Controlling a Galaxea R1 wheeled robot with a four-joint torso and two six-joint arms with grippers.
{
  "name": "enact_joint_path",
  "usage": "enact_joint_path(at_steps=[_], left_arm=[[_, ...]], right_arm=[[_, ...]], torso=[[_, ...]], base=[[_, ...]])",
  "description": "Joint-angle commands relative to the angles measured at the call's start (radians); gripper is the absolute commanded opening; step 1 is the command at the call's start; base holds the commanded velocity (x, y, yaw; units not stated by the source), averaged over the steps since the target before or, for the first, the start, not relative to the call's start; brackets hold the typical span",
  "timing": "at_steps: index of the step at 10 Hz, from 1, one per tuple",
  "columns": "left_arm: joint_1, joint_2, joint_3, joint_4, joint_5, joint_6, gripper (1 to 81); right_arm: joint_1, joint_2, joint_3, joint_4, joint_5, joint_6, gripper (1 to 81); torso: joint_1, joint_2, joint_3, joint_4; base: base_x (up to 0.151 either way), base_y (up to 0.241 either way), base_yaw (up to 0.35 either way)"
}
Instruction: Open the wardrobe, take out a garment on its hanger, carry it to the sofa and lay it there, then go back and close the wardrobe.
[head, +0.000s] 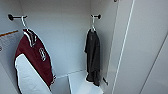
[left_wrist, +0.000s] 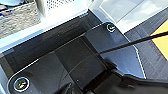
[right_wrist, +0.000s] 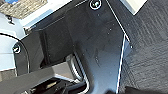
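Dark red jacket (head: 35, 60) beside garment (head: 93, 57)

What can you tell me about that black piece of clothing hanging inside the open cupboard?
The garment is a long black jacket-like piece of limp dark fabric, hanging straight down with its sleeves slack at its sides. It hangs from a thin pale hanger hooked over a short dark peg near the right inner wall of the wardrobe. Its lower edge hangs close above a pale ledge; whether they touch is unclear. It hangs apart from the dark red jacket.
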Motion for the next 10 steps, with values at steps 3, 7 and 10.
enact_joint_path(at_steps=[3, 7, 10], left_arm=[[-0.171, -0.117, 0.284, 0.011, 0.124, 0.005, 81.1], [-0.296, -0.312, 0.646, -0.007, 0.159, -0.006, 81.1], [-0.384, -0.344, 0.724, -0.006, 0.216, -0.009, 81.1]], right_arm=[[0.059, 0.002, 0.005, -0.003, -0.054, 0.001, 81.1], [0.062, 0.003, 0.005, -0.002, -0.053, 0.001, 81.1], [0.062, 0.003, 0.005, -0.002, -0.053, 0.001, 81.1]], torso=[[0.001, 0.0, -0.008, 0.0], [0.001, 0.0, -0.007, 0.0], [0.001, 0.0, -0.007, 0.0]], base=[[0.0, 0.0, 0.0], [0.0, 0.0, 0.0], [0.0, 0.0, 0.0]])
